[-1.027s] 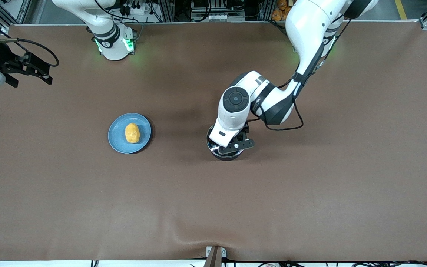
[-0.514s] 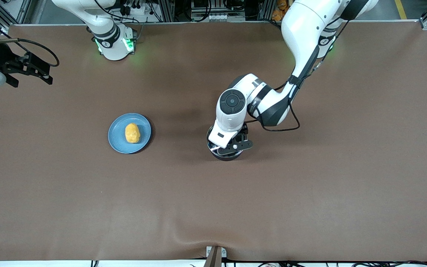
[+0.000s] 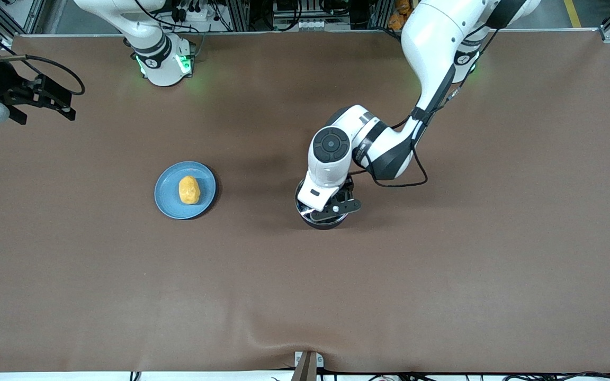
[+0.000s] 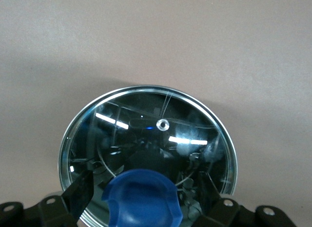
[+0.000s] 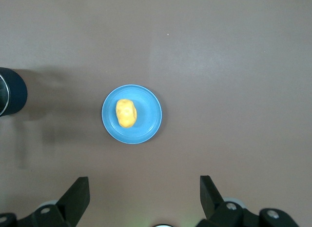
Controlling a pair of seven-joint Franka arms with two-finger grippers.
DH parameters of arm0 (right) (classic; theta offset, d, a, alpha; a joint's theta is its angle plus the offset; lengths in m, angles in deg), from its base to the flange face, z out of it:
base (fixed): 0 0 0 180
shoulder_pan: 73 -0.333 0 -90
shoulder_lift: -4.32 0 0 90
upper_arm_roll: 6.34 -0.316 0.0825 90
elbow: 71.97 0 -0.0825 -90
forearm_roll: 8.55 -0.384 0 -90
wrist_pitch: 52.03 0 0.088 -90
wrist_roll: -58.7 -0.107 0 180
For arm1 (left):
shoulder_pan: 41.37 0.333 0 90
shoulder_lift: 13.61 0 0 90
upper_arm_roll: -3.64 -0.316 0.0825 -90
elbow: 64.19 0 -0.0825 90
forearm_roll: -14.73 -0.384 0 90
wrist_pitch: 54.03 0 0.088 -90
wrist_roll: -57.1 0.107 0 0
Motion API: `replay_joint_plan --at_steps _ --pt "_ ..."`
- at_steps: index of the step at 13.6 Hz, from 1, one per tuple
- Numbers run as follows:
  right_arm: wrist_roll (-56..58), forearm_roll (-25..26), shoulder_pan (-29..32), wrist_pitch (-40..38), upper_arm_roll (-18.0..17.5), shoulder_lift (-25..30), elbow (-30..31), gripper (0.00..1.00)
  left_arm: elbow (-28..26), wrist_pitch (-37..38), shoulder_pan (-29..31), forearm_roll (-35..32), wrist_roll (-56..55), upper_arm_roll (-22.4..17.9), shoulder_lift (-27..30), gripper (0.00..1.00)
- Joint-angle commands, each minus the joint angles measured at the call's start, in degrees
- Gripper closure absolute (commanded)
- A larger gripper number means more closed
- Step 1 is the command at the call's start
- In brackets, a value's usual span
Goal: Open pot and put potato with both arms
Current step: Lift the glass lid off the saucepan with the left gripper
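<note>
The pot (image 3: 324, 218) is covered by its glass lid (image 4: 146, 139) near the table's middle. The left gripper (image 4: 141, 197) is spread wide around the blue knob (image 4: 142, 198), not clamped. The potato (image 3: 189, 190) is seen on the blue plate (image 3: 169, 203), toward the right arm's end. The right gripper (image 5: 144, 197) is held high above the table, fingers parted, nothing gripped.

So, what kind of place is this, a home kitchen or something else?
Probably a robotics lab, not a kitchen: two white robot arms stand at a brown-covered table, aluminium framing and cables line its edge, and only a pot and a potato are set out.
</note>
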Motion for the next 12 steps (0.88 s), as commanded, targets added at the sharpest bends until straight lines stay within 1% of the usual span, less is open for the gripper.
replay_joint_plan --at_steps 1,4,5,6,7,8,9,10,12 --pt "0.22 0.15 1.19 -0.73 -0.84 -0.64 -1.13 0.0 1.21 -0.02 -0.75 -1.03 -1.75 -0.34 -0.83 0.06" --pt "0.22 0.06 1.19 -0.64 -0.84 -0.64 -1.13 0.0 1.21 -0.02 -1.19 -1.03 -1.75 -0.34 -1.18 0.07" --pt "0.22 0.06 1.19 -0.64 -0.84 -0.64 -1.13 0.0 1.21 -0.02 -1.19 -1.03 -1.84 -0.43 -1.18 0.12" --pt "0.22 0.06 1.28 -0.64 -0.84 -0.64 -1.13 0.0 1.21 -0.02 -1.19 -1.03 -1.84 -0.43 -1.18 0.17" --pt "0.22 0.06 1.37 -0.73 -0.84 -0.73 -1.13 0.0 1.12 -0.02 -1.19 -1.03 -1.93 -0.34 -1.18 0.29" --pt "0.04 0.14 1.2 -0.64 -0.84 -0.99 -1.13 0.0 1.12 0.07 -1.19 -1.03 -2.8 -0.34 -1.18 0.44" --pt "0.04 0.15 1.19 -0.73 -0.84 -0.99 -1.13 0.0 1.12 0.07 -1.19 -1.03 -3.33 -0.34 -1.09 0.57" --pt "0.04 0.15 1.19 -0.73 -0.84 -0.99 -1.13 0.0 1.12 0.42 -1.19 -1.03 -3.42 -0.34 -0.83 0.63" --pt "0.04 0.06 1.19 -0.73 -0.84 -0.99 -1.13 0.0 1.21 0.94 -0.93 -1.03 -3.42 -0.34 -0.3 0.65"
